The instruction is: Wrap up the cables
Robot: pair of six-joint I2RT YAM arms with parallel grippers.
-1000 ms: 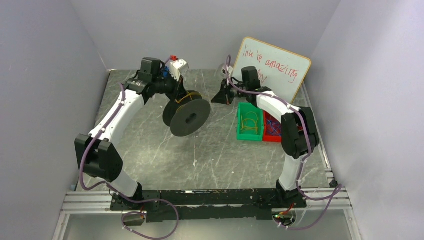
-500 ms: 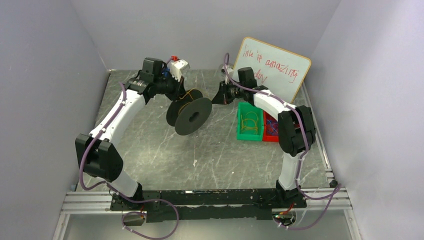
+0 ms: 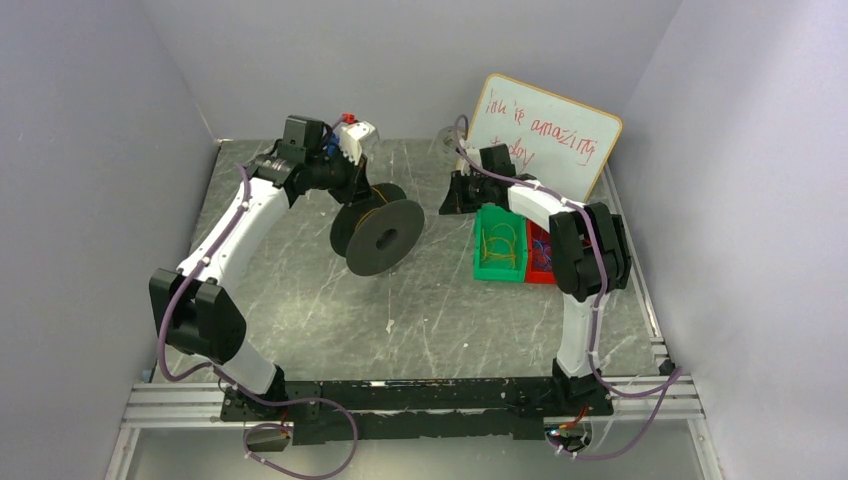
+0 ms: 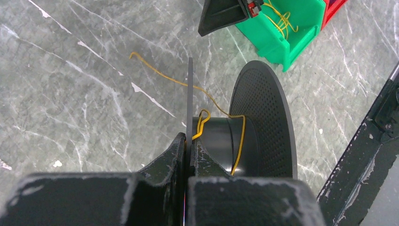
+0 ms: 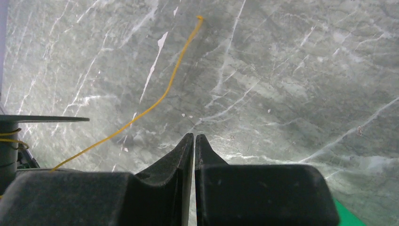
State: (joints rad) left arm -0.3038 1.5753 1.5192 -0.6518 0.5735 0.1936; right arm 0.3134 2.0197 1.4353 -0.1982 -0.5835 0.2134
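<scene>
A black spool (image 3: pixel 385 235) hangs tilted above the table, held by my left gripper (image 3: pixel 358 185). In the left wrist view my left gripper (image 4: pixel 190 141) is shut on the spool's thin flange (image 4: pixel 190 94). A yellow cable (image 4: pixel 164 75) runs loosely round the hub, and its free end trails over the table. My right gripper (image 3: pixel 452 198) is shut and empty beside the green bin. In the right wrist view my right gripper (image 5: pixel 194 137) is above bare table, with the cable's loose end (image 5: pixel 160 99) to its left, not touching it.
A green bin (image 3: pixel 498 245) with more yellow cables and a red bin (image 3: pixel 543 255) with blue-purple wires stand at the right. A whiteboard (image 3: pixel 545 135) leans behind them. The green bin also shows in the left wrist view (image 4: pixel 282 28).
My right gripper has moved down toward the table. The spool has shifted slightly in my left gripper.
</scene>
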